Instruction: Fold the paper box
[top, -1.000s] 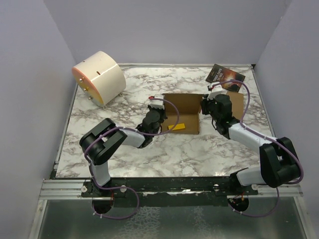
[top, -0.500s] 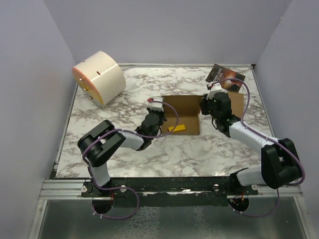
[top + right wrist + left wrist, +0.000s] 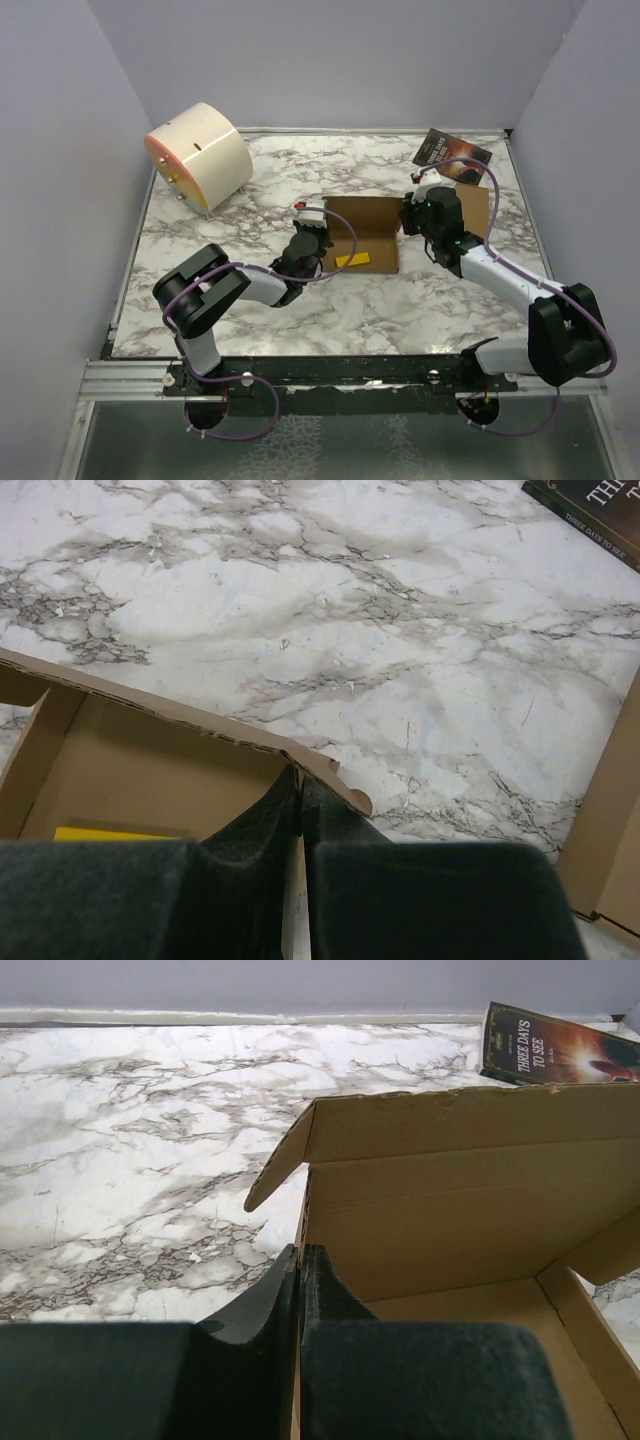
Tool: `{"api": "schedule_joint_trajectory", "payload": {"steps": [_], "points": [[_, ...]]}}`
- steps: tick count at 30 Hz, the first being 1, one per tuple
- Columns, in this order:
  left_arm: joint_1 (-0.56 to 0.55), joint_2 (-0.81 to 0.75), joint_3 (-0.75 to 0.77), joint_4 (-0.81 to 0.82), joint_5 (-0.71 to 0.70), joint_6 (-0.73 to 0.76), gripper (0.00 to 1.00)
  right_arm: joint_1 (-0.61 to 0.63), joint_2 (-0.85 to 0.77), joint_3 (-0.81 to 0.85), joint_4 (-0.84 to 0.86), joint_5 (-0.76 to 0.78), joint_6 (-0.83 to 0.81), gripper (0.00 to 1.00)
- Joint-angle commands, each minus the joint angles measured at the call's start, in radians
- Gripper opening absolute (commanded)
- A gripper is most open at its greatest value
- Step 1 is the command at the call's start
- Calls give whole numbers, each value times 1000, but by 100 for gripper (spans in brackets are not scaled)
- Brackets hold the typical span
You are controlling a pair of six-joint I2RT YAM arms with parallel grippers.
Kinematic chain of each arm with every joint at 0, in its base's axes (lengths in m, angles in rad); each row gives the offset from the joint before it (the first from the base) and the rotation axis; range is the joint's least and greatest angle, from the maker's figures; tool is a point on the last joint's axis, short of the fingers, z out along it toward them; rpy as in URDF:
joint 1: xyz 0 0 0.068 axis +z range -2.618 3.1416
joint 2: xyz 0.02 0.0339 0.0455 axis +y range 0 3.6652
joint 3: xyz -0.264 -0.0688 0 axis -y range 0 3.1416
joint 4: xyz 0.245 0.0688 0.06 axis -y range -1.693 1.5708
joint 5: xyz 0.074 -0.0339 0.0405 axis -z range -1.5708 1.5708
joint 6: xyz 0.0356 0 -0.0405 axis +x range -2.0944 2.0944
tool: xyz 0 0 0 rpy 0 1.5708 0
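The paper box is a brown cardboard mailer, partly folded into an open tray in the middle of the marble table. My left gripper is shut on the box's left side wall. In the left wrist view its fingers pinch the wall's edge, with the back wall of the box standing ahead. My right gripper is shut on the box's right side wall. In the right wrist view its fingers pinch that wall beside the box's back wall. A yellow label lies inside the box.
A dark printed booklet lies at the back right and shows in the left wrist view. Another brown cardboard piece stands right of my right gripper. A cream cylinder sits at the back left. Purple walls enclose the table.
My left gripper has shifted slightly toward the front of the table and its height is unchanged. The box has barely moved. My right gripper keeps its hold.
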Motion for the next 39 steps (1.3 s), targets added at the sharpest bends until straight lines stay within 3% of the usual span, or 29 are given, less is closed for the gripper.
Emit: {"api": "schedule_joint_trajectory", "payload": {"steps": [1, 23, 32, 39], "points": [[-41, -18, -20, -20, 70, -43, 0, 42, -22, -35, -80, -111, -5, 5], [-51, -47, -61, -35, 67, -58, 0, 44, -43, -42, -98, -167, 37, 4], [-49, -9, 41, -73, 8, 26, 0, 44, 64, 76, 68, -102, -2, 3], [21, 65, 162, -94, 23, 59, 0, 44, 188, 152, 212, -48, -52, 2]]}}
